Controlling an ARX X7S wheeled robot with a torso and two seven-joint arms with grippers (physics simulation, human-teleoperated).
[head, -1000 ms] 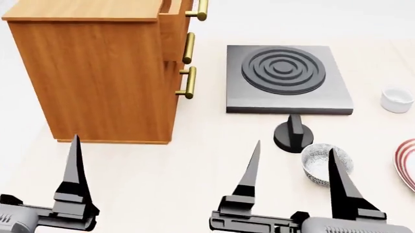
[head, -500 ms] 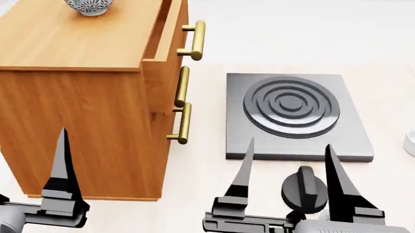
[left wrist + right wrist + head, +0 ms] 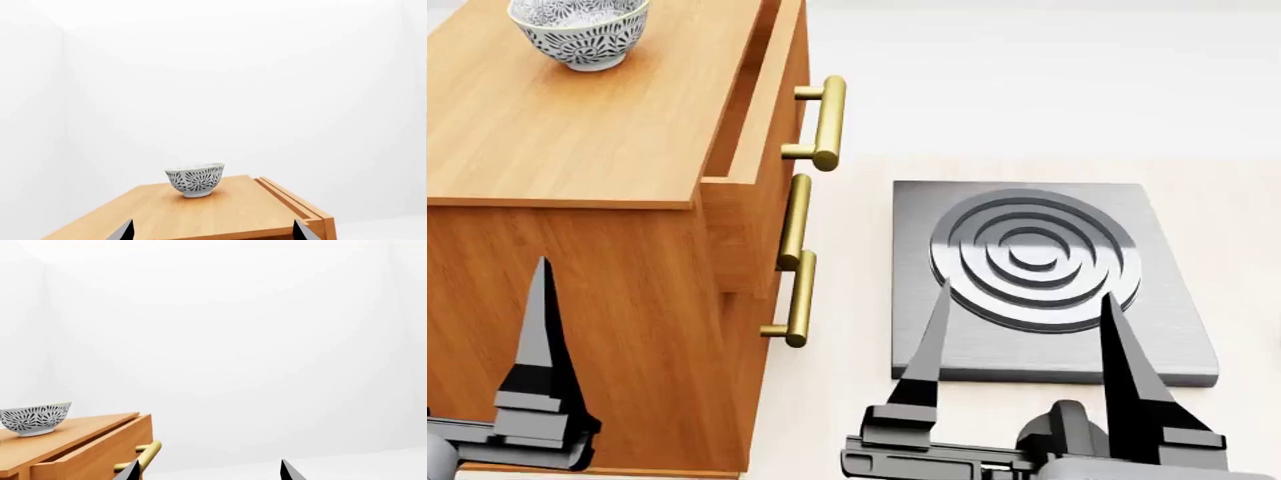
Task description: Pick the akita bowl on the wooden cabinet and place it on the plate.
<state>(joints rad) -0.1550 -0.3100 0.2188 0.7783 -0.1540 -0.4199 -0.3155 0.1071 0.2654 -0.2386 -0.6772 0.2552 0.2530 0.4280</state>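
Nearest, the right hand has its fingers spread wide and empty, hanging over the near edge of the stove on the tabletop. Only one finger of the left hand shows beside the cabinet, but that hand is open wide too. Far beyond both hands, the bowl stands upright on the cabinet's top, toward its back, well apart from either hand. The top drawer is pulled out slightly.
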